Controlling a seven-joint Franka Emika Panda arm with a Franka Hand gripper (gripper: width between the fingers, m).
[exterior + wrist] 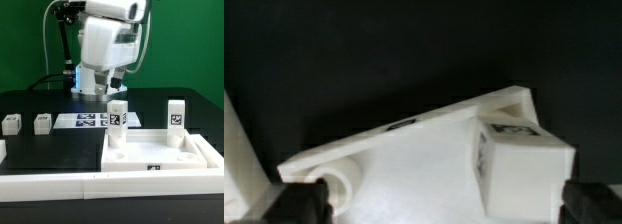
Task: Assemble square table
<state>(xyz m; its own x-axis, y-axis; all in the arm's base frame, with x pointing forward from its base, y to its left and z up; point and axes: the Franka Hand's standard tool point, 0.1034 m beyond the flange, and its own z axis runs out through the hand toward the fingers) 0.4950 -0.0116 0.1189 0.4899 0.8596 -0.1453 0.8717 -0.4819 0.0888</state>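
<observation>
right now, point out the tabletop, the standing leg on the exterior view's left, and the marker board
tabletop [150, 152]: exterior view, bare top face
standing leg [117, 118]: exterior view, tagged front of the leg on that view's left
marker board [85, 120]: exterior view, printed tag area

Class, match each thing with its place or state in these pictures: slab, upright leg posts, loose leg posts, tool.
Things:
A. square table slab
B. upright leg posts
C. loose leg posts
D. tool

Places or states:
1. open
2. on the black worktop, exterior view's left
3. standing on the slab
4. at the front, tag on its edge

Pairs: A-4, B-3, C-2, D-1
</observation>
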